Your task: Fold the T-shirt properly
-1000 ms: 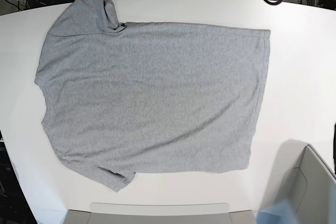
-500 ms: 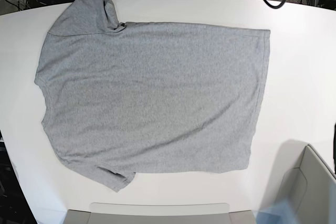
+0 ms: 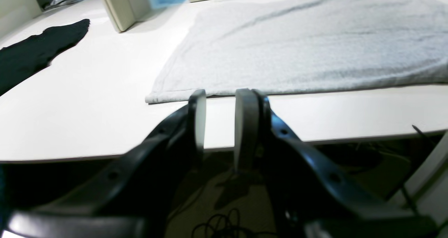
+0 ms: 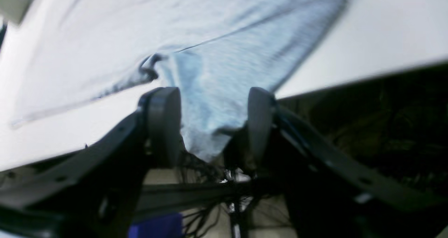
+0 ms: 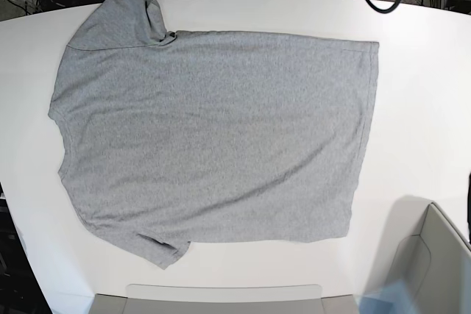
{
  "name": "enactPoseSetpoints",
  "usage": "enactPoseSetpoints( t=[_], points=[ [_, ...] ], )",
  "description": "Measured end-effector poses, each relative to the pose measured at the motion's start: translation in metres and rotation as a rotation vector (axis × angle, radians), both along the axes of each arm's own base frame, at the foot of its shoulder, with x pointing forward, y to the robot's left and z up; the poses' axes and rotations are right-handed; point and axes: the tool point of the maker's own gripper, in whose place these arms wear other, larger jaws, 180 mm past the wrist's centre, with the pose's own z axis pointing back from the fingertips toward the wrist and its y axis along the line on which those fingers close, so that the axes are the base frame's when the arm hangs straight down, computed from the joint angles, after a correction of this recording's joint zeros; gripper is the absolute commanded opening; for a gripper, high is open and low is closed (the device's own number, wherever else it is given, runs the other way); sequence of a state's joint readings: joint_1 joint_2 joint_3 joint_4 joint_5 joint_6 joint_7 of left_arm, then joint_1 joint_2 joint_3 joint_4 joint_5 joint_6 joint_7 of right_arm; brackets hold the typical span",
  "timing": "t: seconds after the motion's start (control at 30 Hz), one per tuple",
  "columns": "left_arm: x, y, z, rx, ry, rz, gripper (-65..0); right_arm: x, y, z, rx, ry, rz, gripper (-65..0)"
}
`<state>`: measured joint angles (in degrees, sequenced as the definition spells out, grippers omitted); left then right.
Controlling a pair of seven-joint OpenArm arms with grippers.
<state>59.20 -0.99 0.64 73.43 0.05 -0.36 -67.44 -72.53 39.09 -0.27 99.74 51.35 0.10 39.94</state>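
Nothing on the table (image 5: 419, 71) has shifted since the earlier frame, so the left gripper (image 3: 218, 101), jaws parted and empty just short of the flat-spread T-shirt (image 5: 213, 130), and the right gripper (image 4: 210, 119), opening high up and still away from what seems, through blur, its overhanging sleeve, should pinch evenly before lifting.

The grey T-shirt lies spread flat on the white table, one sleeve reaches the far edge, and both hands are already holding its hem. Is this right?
Not quite. Neither hand holds it: in the wrist views the left hand and right hand stand open off the table's far edge. The T-shirt does lie flat, one sleeve at that edge.
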Motion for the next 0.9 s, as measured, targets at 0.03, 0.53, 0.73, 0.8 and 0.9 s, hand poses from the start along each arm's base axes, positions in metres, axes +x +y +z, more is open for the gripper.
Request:
enactPoseSetpoints(
  t=[0.03, 0.53, 0.73, 0.8, 0.9],
  points=[
    [0.000, 0.001, 0.000, 0.000, 0.000, 0.000, -49.7, 0.003, -0.007, -0.001, 0.011, 0.014, -0.009, -32.8],
    [0.000, 0.002, 0.000, 0.003, 0.000, 0.003, -49.7, 0.032, -0.069, -0.033, -0.033, 0.085, -0.104, -32.8],
    [0.000, 0.002, 0.000, 0.005, 0.000, 0.000, -49.7, 0.055, -0.060, -0.051, 0.009, 0.127, -0.068, -32.8],
    [0.000, 0.003, 0.000, 0.006, 0.000, 0.003, -49.7, 0.063, -0.050, -0.055, 0.067, 0.112, -0.081, -32.8],
    [0.000, 0.002, 0.000, 0.007, 0.001, -0.001, -49.7, 0.068, -0.029, -0.063, 0.135, 0.119, -0.054, -32.8]
  ],
)
